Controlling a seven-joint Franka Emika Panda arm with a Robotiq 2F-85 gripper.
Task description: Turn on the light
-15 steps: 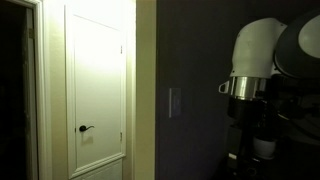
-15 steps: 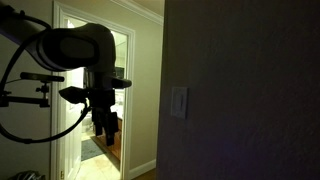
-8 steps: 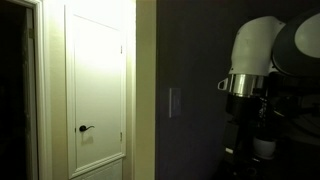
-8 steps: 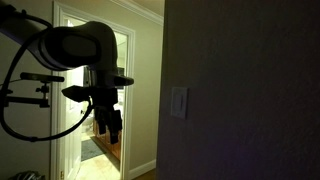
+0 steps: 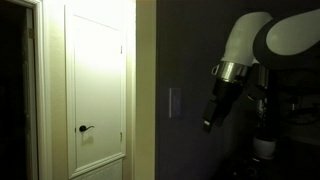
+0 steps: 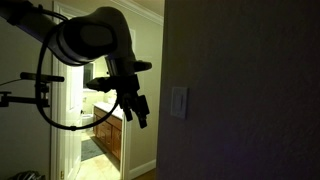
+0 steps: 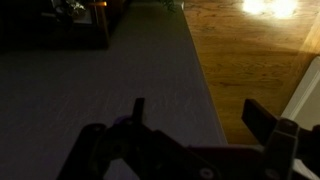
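Observation:
The light switch is a small pale upright wall plate on a dark wall; it also shows in an exterior view. No lamp is visible and the near room is dim. My gripper hangs tilted to the right of the switch, a short gap away. In an exterior view the gripper sits left of the switch, apart from it. In the wrist view the gripper is open and empty, its two fingers spread over a grey rug.
A white door with a dark lever handle stands left of the wall corner. A lit doorway with a wooden cabinet lies behind the arm. Wood floor shows in the wrist view.
The arm has swung toward the wall and tilted. The gripper has moved much closer to the switch plate in both exterior views.

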